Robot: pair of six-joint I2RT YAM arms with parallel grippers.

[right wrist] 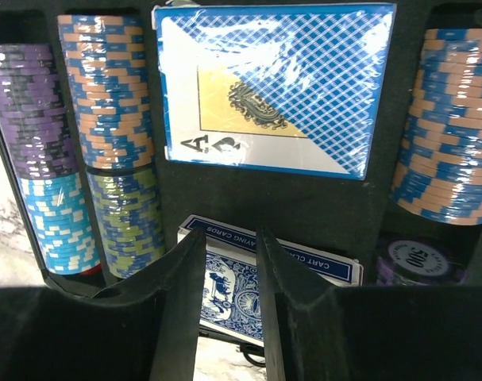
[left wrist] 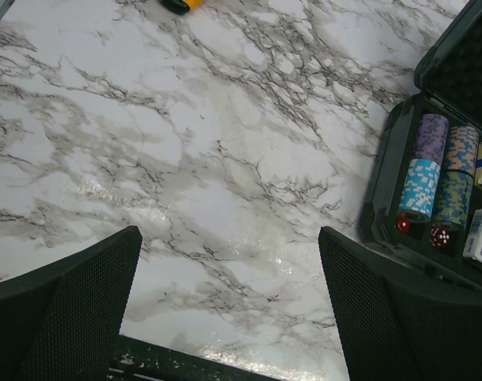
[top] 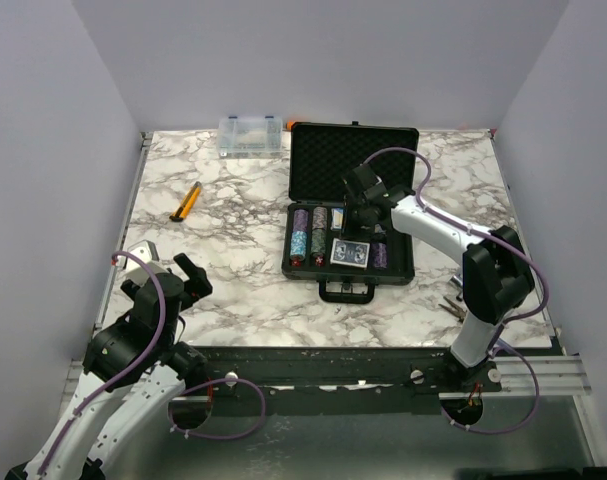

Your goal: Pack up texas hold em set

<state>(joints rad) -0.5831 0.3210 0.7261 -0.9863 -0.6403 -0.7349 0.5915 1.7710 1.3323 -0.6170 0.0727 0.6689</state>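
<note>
The black case (top: 353,160) lies open on the marble table, its foam-lined lid upright at the back and its handle (top: 347,291) toward me. Its slotted tray holds chip stacks (right wrist: 106,87), a wrapped blue-white card deck (right wrist: 272,87), a second blue deck (right wrist: 320,266) and red dice (left wrist: 439,236). My right gripper (right wrist: 230,238) hovers over the tray, just above the second deck, its fingers a narrow gap apart with nothing between them; it also shows in the top view (top: 363,215). My left gripper (left wrist: 229,309) is wide open and empty over bare table, left of the case (left wrist: 383,198).
A small clear organizer box (top: 249,135) stands at the back left of the case. An orange-handled tool (top: 186,201) lies on the left of the table. Pliers (top: 453,305) lie by the right arm's base.
</note>
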